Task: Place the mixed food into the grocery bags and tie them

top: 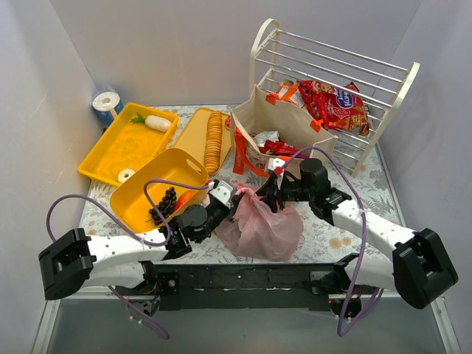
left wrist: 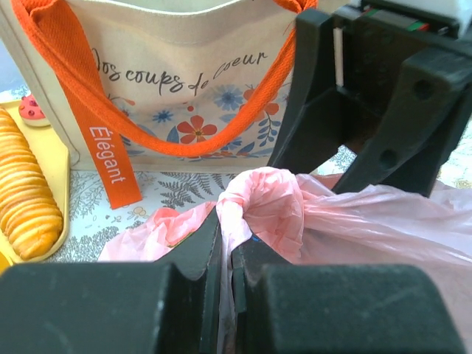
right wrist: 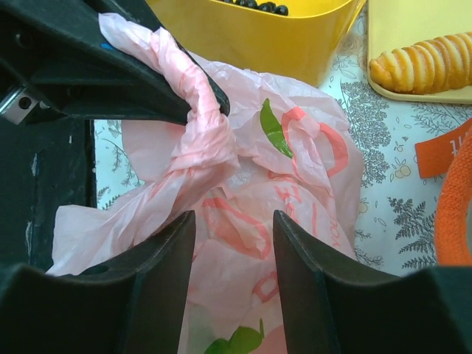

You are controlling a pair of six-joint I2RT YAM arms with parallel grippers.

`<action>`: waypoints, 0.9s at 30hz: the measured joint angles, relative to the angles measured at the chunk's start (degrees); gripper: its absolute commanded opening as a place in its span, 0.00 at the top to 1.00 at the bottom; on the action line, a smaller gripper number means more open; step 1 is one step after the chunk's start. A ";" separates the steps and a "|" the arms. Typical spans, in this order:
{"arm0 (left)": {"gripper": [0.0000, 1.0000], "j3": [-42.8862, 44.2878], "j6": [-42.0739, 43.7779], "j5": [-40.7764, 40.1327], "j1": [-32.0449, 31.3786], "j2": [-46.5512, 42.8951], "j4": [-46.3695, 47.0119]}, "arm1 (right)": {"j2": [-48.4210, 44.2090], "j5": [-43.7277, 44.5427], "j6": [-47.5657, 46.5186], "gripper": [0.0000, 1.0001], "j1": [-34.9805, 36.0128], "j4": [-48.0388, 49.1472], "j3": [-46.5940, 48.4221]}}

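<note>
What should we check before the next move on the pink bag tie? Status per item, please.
1. Left gripper shut on the twisted handle of the pink bag: ok.
2. Right gripper open over the bag, nothing pinched between its fingers: ok.
3. Knot finished: cannot tell. A twisted lump shows, but not whether it is tight.
4. All food bagged: not ok. Dark grapes and the cracker row lie outside both bags.
5. Beige tote tied: not ok. Its orange straps hang loose.
</note>
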 measured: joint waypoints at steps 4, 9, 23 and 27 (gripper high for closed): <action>1.00 -1.44 -1.53 0.20 0.00 -1.77 0.11 | -2.19 -0.42 3.52 0.46 -0.26 5.18 -3.21; 1.00 -1.81 -3.52 0.87 0.00 -2.58 0.31 | -2.05 -1.73 8.68 0.52 -0.26 13.07 -6.45; 1.00 -1.81 -8.17 2.38 0.00 -0.11 1.70 | -4.90 -2.40 16.31 0.59 -0.22 24.41 -11.80; 1.00 -1.81 -9.77 3.02 0.00 0.00 2.32 | -4.63 -2.25 17.94 0.61 -0.09 27.54 -12.87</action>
